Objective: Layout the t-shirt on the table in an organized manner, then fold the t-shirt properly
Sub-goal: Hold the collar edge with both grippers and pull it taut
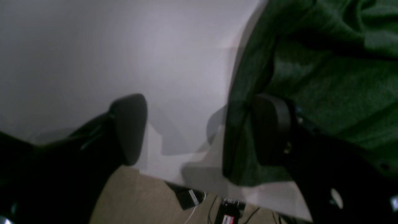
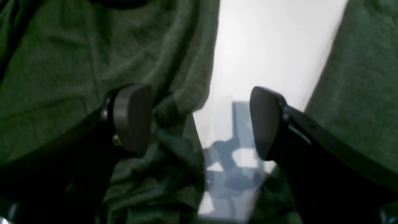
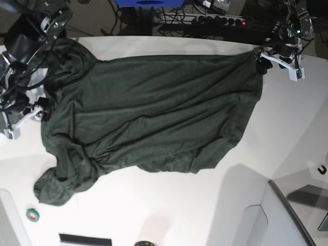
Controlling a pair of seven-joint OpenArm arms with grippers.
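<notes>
Your t-shirt (image 3: 148, 110) lies spread across the far half of the table (image 3: 205, 205), bunched and wrinkled at its near left corner. Your left gripper (image 1: 199, 130) sits at the shirt's far right corner with jaws spread, one finger (image 1: 270, 127) against the fabric edge, nothing pinched. Your right gripper (image 2: 200, 121) at the left edge gapes wide too, cloth under one pad (image 2: 132, 116), bare table between.

Looked like a robotics lab: white table (image 3: 169, 205), power strip (image 3: 215, 20) and tangled cables (image 3: 123, 10) behind.
</notes>
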